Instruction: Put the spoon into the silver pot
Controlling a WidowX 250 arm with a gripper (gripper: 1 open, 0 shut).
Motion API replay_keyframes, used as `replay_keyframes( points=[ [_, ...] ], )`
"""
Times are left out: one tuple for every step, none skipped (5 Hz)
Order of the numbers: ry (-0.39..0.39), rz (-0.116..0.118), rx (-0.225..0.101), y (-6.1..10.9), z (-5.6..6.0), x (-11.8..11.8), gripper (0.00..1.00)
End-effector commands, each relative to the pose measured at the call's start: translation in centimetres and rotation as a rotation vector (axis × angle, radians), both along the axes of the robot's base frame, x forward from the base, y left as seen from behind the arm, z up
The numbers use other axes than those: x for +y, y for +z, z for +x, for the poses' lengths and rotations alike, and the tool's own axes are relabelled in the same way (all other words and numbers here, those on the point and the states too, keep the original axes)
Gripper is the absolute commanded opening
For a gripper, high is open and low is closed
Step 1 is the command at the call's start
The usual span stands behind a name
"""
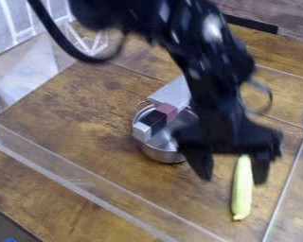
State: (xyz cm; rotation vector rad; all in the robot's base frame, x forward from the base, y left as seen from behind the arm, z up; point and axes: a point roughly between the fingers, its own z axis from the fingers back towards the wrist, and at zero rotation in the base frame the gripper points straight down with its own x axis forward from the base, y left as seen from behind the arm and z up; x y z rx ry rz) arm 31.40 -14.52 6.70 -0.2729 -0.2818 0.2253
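Referenced to a clock face laid over the camera view, note that the spoon (242,194) lies on the wooden surface (79,113) at 4 o'clock, apart from the silver pot (163,149). You can see its pale yellow-green handle, with the free end toward 6 o'clock; the metal bowl is hidden behind the dark, motion-blurred end effector (230,170). The end effector is open: two smeared tips stand apart, one on the pot side, one on the 3 o'clock side. Contact with the spoon cannot be determined. The robot arm (204,57) enters from 12 o'clock, cut off by the frame edge, and covers the pot's 3 o'clock side. At the pot's 12 o'clock side, you can make out a block (167,111) with grey and maroon parts; its lower extent and seating are unclear. A clear panel (84,180) crosses at 7 o'clock; its transparency makes its edges hard to trace.
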Motion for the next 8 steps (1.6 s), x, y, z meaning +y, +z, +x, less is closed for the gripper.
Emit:
replay_keyframes(
  points=[
    [-0.054,0.006,-0.040,-0.3,1.8,-1.5,1.00],
    [-0.081,0.017,-0.040,-1.2,3.6,-1.9,1.00],
    [-0.060,0.022,-0.036,-1.8,4.2,-1.3,1.00],
    [-0.038,0.029,-0.029,-2.4,4.3,-0.8,1.00],
    [-0.015,0.038,-0.019,-1.9,3.5,0.5,1.00],
    [0.007,0.043,-0.012,-1.3,2.7,1.8,1.00],
    [0.025,0.032,-0.008,-1.6,3.4,1.7,1.00],
    [0.037,0.027,-0.001,-2.2,3.8,1.7,1.00]
  ],
)
